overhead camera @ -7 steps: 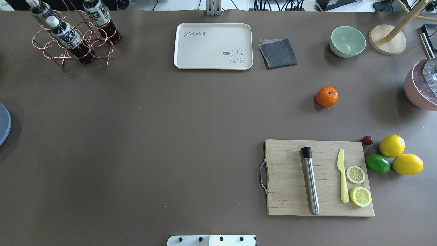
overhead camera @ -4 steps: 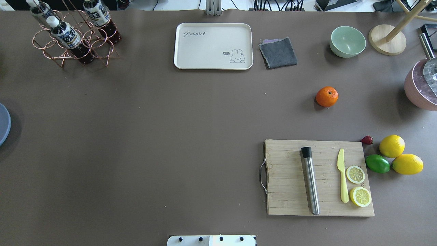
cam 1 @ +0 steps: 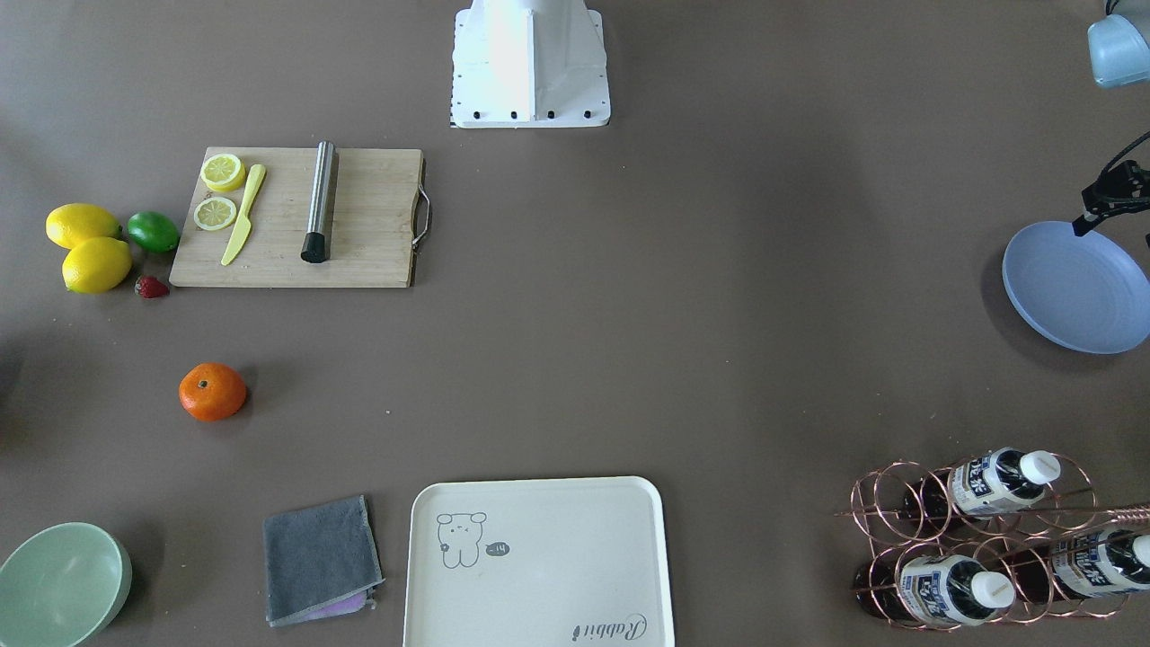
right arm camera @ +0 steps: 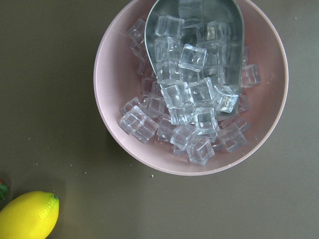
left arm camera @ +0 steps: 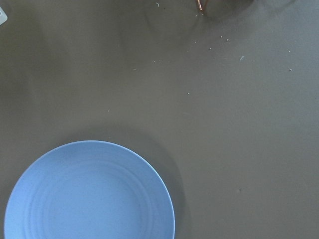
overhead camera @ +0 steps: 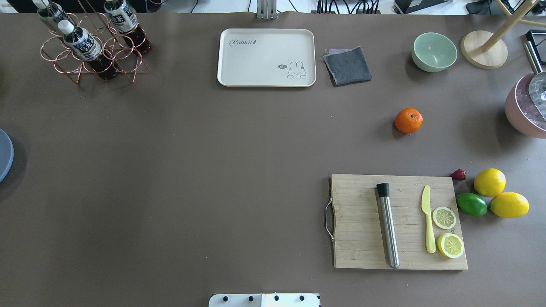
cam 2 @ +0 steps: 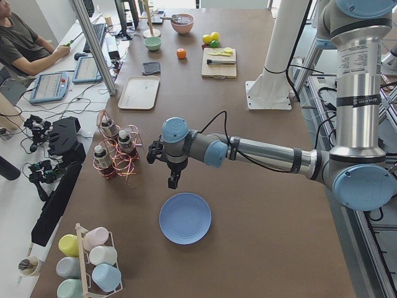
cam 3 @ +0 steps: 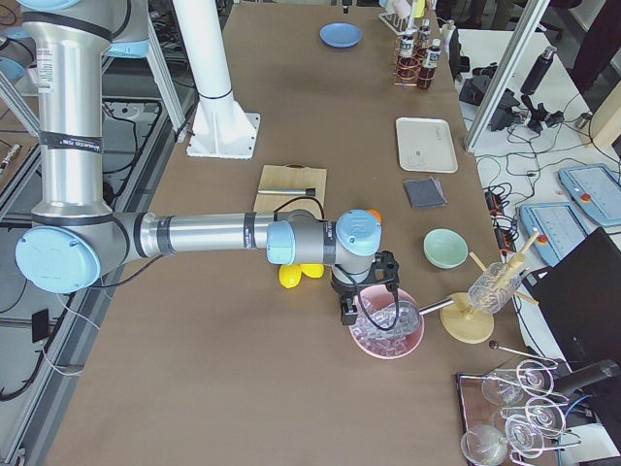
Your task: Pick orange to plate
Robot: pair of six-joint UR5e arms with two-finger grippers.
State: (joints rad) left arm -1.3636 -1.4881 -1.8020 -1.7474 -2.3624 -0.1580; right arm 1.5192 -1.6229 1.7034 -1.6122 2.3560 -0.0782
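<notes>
The orange lies alone on the brown table, right of centre in the overhead view and beyond the cutting board; it also shows as the orange in the front-facing view. At the table's far left end rests the blue plate, empty, seen close as the plate by the left wrist camera. My left gripper hangs just above the plate's near rim; it is open. My right gripper hovers over a pink bowl, far from the orange; it is open too.
The pink bowl holds ice cubes and a metal scoop. Two lemons, a lime and a strawberry lie by the cutting board with muddler, knife and lemon slices. Cream tray, grey cloth, green bowl and bottle rack line the far edge.
</notes>
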